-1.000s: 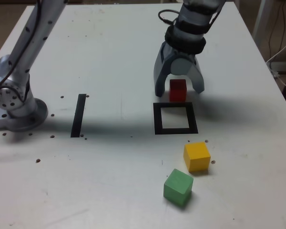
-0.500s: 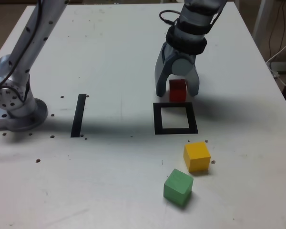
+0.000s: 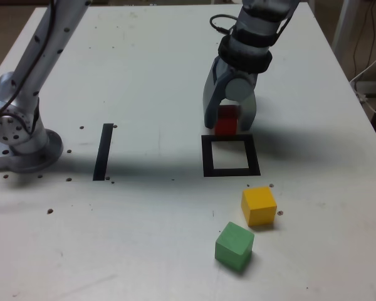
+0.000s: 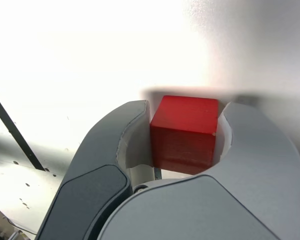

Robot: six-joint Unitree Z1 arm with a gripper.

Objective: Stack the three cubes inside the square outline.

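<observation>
Between the claw [image 3: 229, 124] tips, exterior view: red cube [image 3: 226, 121] pinched, jaws closed on its side faces, sitting just behind the outline [image 3: 230, 155] on the matte table [image 3: 156, 75]. Yellow cube [image 3: 259, 205] and green cube [image 3: 234, 246] lie well past the outline, apart from the claw. Wrist view: red cube [image 4: 185, 133] is square-edged with plain flat faces; looks light, rigid, non-slippery. Opposite flat sides suit the grip.

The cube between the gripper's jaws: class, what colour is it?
Red. The red cube shows best in the wrist view, clamped in the gripper.
</observation>
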